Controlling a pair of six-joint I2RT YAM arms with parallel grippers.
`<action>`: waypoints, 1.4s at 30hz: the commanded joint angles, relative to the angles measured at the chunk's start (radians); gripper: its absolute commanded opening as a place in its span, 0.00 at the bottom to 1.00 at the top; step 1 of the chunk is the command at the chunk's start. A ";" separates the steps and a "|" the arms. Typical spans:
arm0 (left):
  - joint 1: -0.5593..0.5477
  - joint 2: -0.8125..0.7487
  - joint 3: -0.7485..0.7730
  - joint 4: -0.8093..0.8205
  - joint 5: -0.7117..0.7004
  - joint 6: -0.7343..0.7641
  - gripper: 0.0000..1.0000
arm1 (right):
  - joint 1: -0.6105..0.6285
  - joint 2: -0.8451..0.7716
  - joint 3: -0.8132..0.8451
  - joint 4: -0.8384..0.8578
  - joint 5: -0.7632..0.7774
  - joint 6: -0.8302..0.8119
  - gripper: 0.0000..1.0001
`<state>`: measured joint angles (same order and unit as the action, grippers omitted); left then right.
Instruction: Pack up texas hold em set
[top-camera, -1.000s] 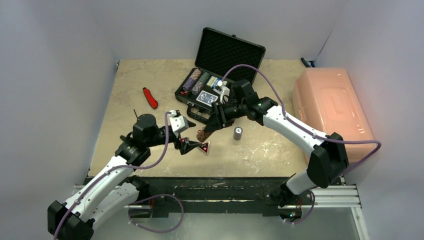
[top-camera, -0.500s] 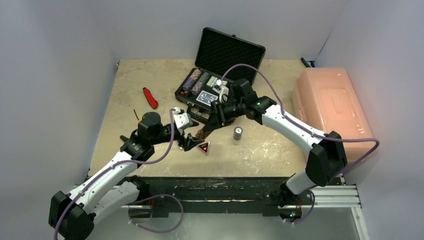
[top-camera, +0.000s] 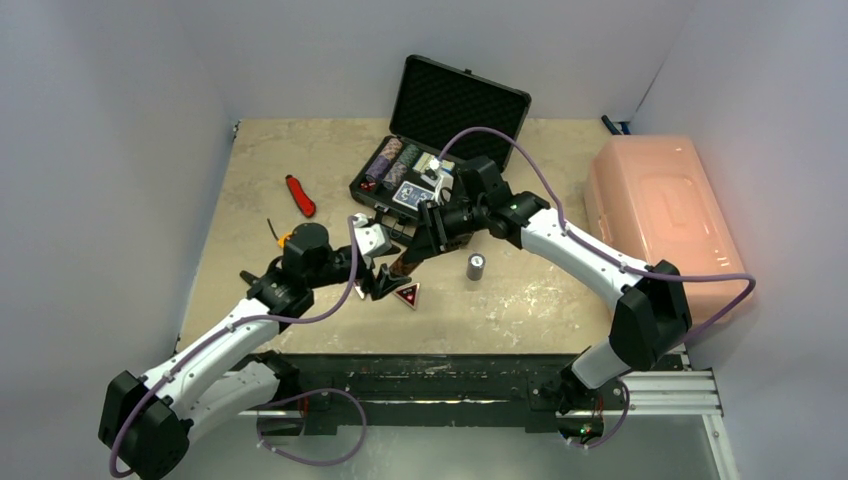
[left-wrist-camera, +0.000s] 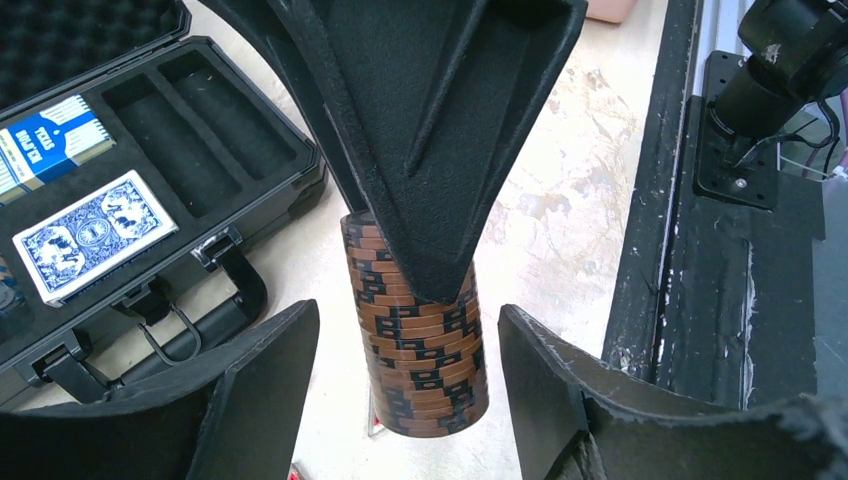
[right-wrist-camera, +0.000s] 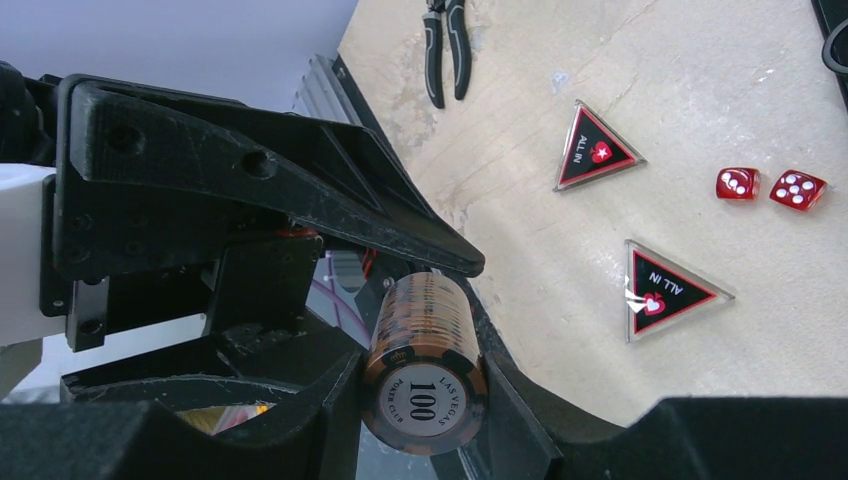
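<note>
1. One stack of brown-and-black striped poker chips (left-wrist-camera: 420, 345) is the item in hand. It is held tilted over the beige worktop (top-camera: 560, 290), just in front of the open black foam-lined hard briefcase (top-camera: 460, 100). Its base is clear of the worktop.
2. The right gripper (top-camera: 408, 262) has its fingers clamped on the stack's curved sides, lying along the column from above. The lowest chips project past the fingertip visible in the left wrist view.
3. The left gripper (left-wrist-camera: 408, 312) has its fingers wide, one on each side of the lower stack with a gap showing on both sides. It holds nothing.
4. Handling, as judged: each chip is rigid and dense, so the column is heavy for its size. The chips are loose discs with smooth faces, so the stack will shear or spill if it is tilted further or jolted.
5. Hold, as judged: pinch the curved sides along the full length, or cap both flat ends. The uncovered lower chips need support first.
6. Two empty long foam slots (left-wrist-camera: 200, 130) lie beside the blue-backed card deck (left-wrist-camera: 85, 235).
</note>
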<state>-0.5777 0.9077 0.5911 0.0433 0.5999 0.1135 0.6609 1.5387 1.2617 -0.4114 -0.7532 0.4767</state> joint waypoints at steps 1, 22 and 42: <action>-0.009 0.003 0.030 0.043 0.000 -0.009 0.65 | 0.009 -0.006 0.065 0.068 -0.066 0.020 0.00; -0.027 0.029 0.070 -0.031 -0.014 0.015 0.05 | 0.032 -0.005 0.067 0.084 -0.062 0.039 0.00; -0.030 0.044 0.169 -0.206 -0.098 -0.067 0.00 | 0.030 -0.155 0.066 -0.045 0.398 0.004 0.99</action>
<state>-0.6010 0.9546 0.6662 -0.1909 0.5186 0.0967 0.6891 1.4780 1.2854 -0.4107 -0.5980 0.5079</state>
